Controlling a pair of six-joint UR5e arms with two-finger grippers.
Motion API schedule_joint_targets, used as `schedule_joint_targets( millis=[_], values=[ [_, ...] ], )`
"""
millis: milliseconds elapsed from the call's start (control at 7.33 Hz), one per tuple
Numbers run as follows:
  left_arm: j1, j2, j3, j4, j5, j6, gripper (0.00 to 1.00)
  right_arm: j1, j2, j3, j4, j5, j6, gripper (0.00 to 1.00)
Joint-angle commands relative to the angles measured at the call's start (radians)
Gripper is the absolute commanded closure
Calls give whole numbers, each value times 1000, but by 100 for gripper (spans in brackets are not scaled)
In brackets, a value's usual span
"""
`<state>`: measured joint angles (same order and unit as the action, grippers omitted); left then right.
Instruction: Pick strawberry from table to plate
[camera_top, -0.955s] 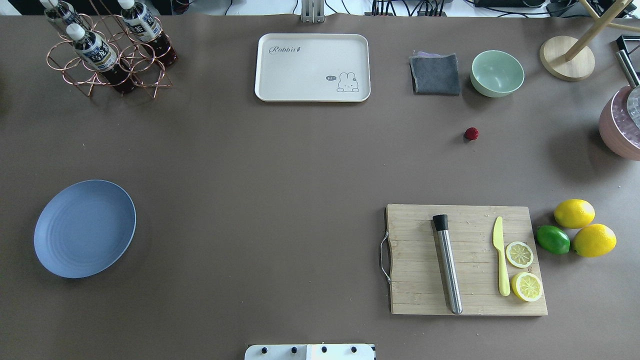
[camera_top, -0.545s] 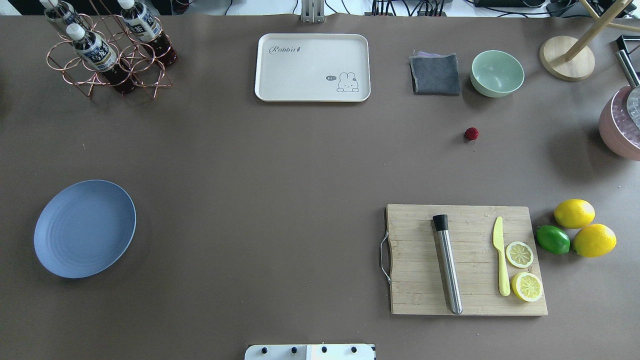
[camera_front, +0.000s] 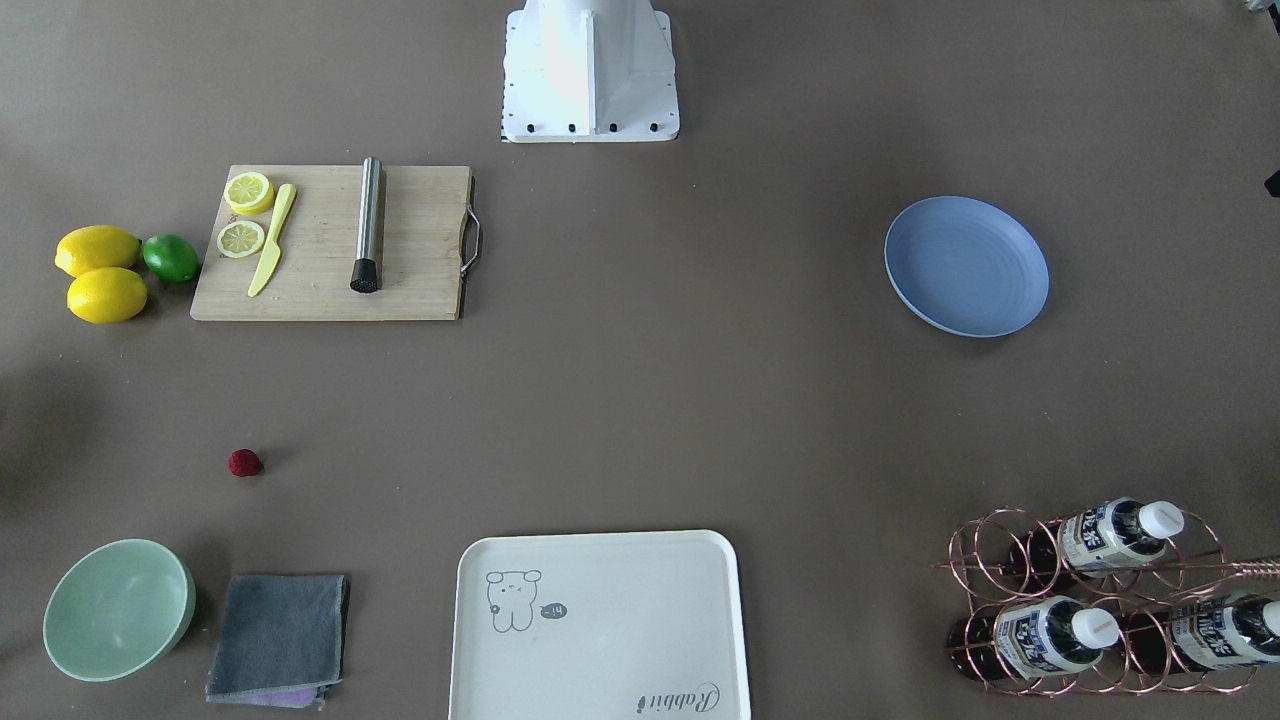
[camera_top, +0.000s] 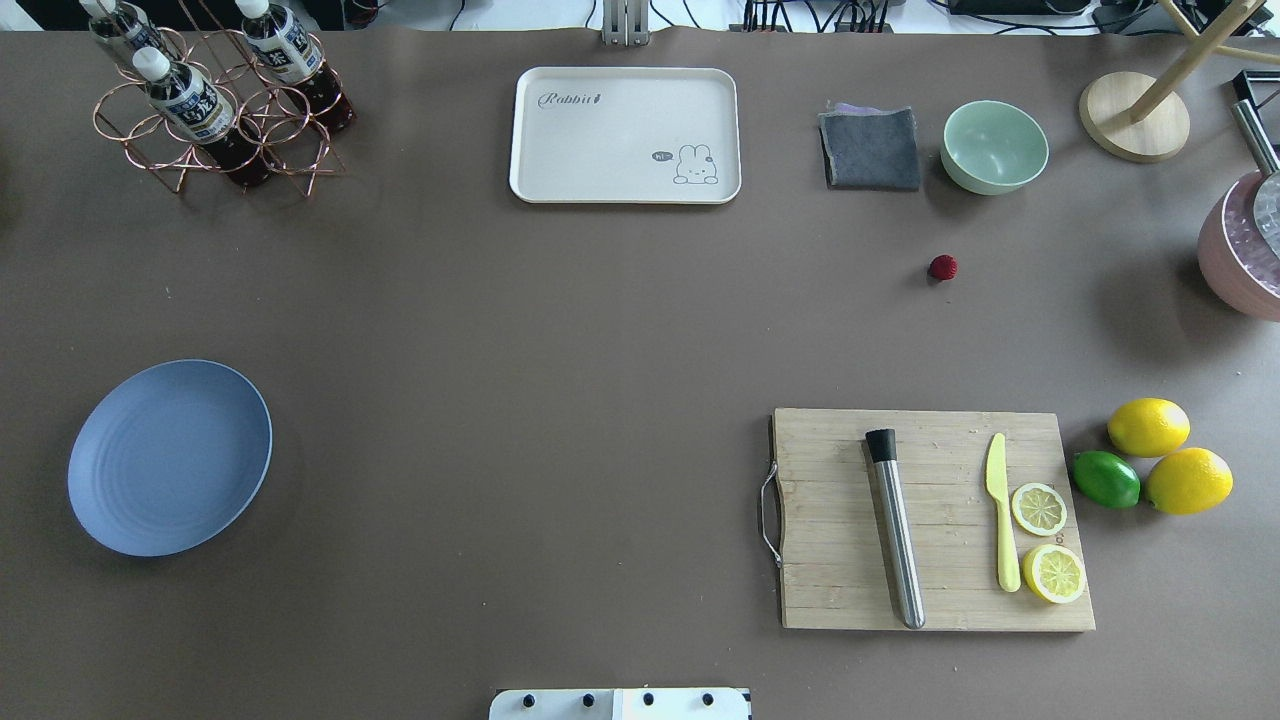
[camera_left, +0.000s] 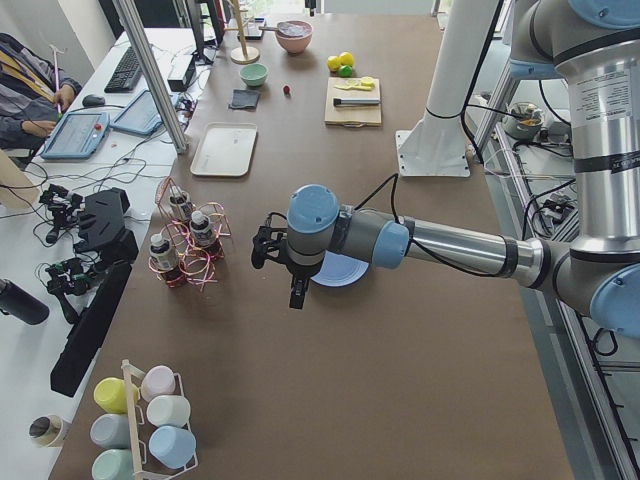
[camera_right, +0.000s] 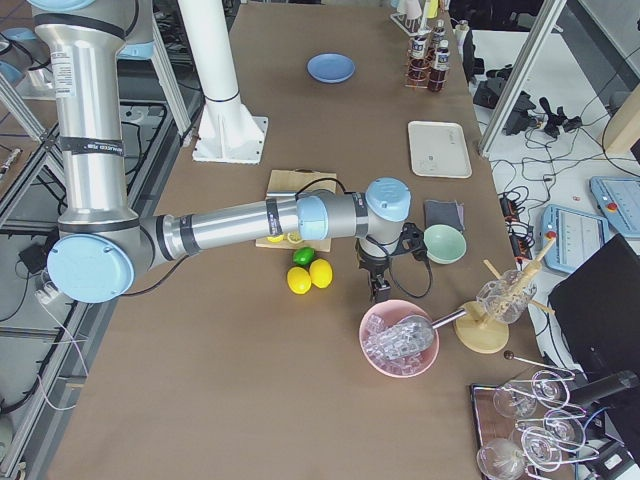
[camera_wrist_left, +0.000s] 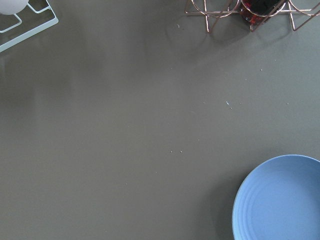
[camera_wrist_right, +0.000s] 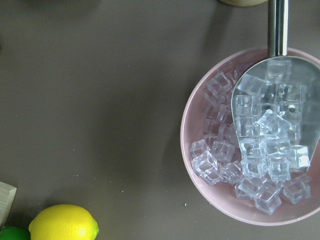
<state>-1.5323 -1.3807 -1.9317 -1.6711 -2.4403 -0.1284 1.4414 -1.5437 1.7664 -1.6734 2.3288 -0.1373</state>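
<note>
Both the left arm (camera_left: 450, 245) and the right arm (camera_right: 230, 228) stretch level over opposite ends of the surface (camera_top: 560, 330). The left pincer (camera_left: 297, 292) points down beside the plate (camera_top: 170, 457), and the right pincer (camera_right: 380, 290) points down by the pink ice bowl (camera_right: 400, 340). Whether either is apart or together, I cannot tell. The strawberry (camera_top: 942, 267) lies on the surface between the green bowl (camera_top: 995, 146) and the cutting board (camera_top: 935, 520), nearer the right pincer. It is too small and round to show an axis.
</note>
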Motion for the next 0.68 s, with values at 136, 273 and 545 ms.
schedule_joint_targets(
  millis=[136,273,545],
  values=[
    [82,-12,32,-39,-37,-13,3,-16,4,-8,0,15,22,0],
    [133,-58,89,-117,-16,-127,3,-25,5,-5,0,23,65,0],
    [344,-54,99,-333,148,-442,4,-30,4,-10,0,26,67,0]
  ],
)
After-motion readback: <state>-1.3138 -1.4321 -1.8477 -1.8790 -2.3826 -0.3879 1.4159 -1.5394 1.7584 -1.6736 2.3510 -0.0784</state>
